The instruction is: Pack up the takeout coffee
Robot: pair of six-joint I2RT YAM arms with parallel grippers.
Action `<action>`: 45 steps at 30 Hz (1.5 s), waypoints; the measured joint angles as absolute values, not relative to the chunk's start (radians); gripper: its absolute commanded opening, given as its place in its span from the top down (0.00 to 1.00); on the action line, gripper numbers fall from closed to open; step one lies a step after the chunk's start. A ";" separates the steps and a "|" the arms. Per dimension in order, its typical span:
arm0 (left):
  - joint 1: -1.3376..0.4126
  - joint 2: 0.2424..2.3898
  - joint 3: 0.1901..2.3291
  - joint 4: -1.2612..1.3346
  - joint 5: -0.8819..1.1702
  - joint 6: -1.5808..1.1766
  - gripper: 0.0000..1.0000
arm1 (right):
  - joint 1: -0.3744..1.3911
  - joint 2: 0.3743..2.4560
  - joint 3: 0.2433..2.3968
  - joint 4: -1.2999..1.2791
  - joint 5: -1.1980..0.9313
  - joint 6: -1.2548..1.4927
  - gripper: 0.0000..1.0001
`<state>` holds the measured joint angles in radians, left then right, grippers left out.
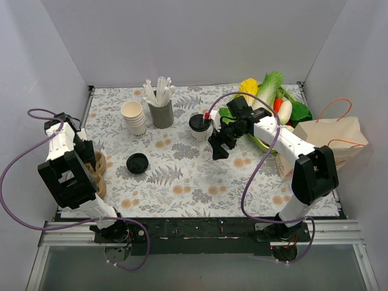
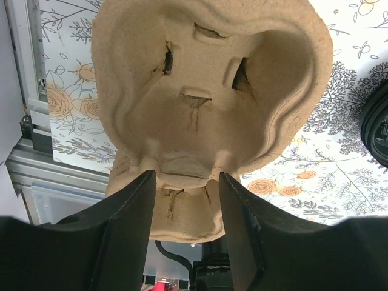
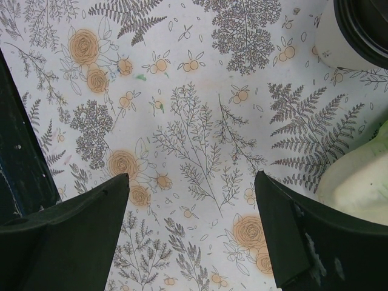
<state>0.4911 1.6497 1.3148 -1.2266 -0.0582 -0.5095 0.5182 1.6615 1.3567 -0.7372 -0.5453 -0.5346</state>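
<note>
Right claw (image 1: 218, 149) hangs released just beside the takeout coffee (image 1: 199, 126), upright on the worktop (image 1: 182, 182). Left claw (image 2: 186, 182) is clenched on a pulp carrier (image 2: 206, 91). The cup looks light and crushable; take its wall gently, below the lid.

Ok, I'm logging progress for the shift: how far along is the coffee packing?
Done: the takeout coffee already wears its lid. In hand: the left pincer grips a pulp cup carrier; the right pincer hangs open beside the cup, not touching it. To do: the cup stands on the table, not in the carrier or the paper bag.
</note>
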 measured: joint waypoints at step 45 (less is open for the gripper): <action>0.498 1.650 1.299 -1.254 -0.088 -0.479 0.59 | 0.518 1.677 1.356 -0.737 -0.547 -0.554 0.09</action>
